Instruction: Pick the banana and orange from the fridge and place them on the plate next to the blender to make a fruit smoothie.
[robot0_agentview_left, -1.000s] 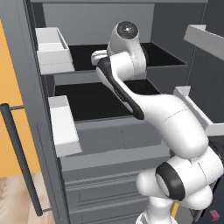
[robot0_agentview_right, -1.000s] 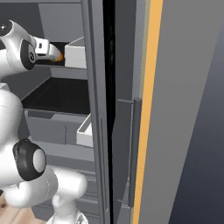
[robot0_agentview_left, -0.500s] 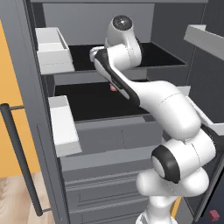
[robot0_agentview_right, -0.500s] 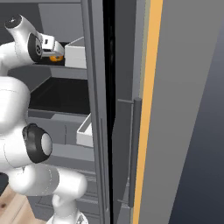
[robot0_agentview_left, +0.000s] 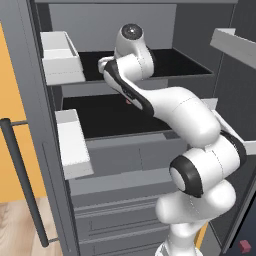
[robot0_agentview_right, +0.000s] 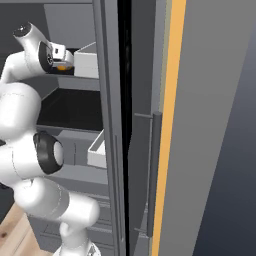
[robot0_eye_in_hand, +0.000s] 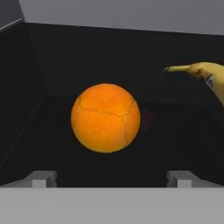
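Note:
The orange, round and bright, rests on the black upper shelf of the fridge, straight ahead of my gripper. The gripper is open, with one fingertip to each side of the orange and short of it. The banana, yellow with a pointed end, lies farther back to the right, partly cut off by the frame edge. In the right base view a sliver of the orange peeks out just below the hand. The plate and the blender are out of view.
Light grey door bins hang on the open left door with its long black handle. Another bin sticks out at the right. A small red thing shows behind the forearm on the lower shelf. Drawers sit below.
The arm has risen and reached deeper into the upper shelf, bringing the hand closer to the orange. The jaws have stayed wide apart.

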